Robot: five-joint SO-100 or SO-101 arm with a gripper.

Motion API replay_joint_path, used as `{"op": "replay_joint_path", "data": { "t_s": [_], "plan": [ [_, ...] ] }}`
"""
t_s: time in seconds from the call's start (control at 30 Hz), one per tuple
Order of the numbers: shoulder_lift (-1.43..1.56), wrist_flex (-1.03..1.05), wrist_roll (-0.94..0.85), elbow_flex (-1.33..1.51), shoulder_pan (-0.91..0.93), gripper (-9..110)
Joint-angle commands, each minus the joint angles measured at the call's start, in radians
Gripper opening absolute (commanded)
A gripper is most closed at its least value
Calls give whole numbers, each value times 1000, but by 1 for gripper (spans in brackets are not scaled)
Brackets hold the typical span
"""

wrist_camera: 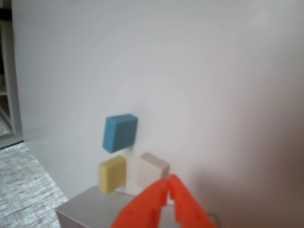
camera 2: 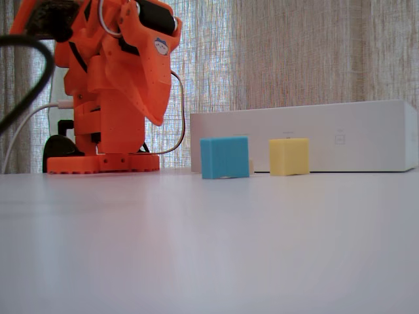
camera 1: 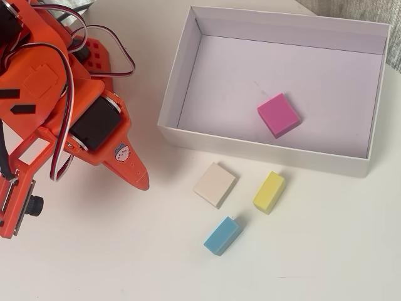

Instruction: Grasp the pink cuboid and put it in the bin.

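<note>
The pink cuboid [camera 1: 278,115] lies flat on the floor of the bin [camera 1: 263,150], just in front of its middle in the overhead view. The bin's wall hides it in the fixed view [camera 2: 308,137], and it does not show in the wrist view. My orange gripper [camera 1: 141,180] is shut and empty. It is raised above the table, left of the bin and well away from the cuboid. In the wrist view its fingertips [wrist_camera: 175,186] meet above the bin's corner [wrist_camera: 90,209]. In the fixed view the gripper [camera 2: 157,119] hangs above the table at the left.
Three blocks lie on the table just in front of the bin: beige [camera 1: 215,184], yellow [camera 1: 269,192] and blue [camera 1: 222,235]. The arm's base and cables [camera 1: 37,94] fill the left side. A curtain hangs behind the table [camera 2: 294,52].
</note>
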Motion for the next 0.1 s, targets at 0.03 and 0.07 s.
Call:
{"op": "replay_joint_path", "data": {
  "t_s": [0.03,0.07],
  "plan": [
    [-3,-17,-14,0,5,-8],
    [-3,-17,-14,0,5,-8]
  ]
}}
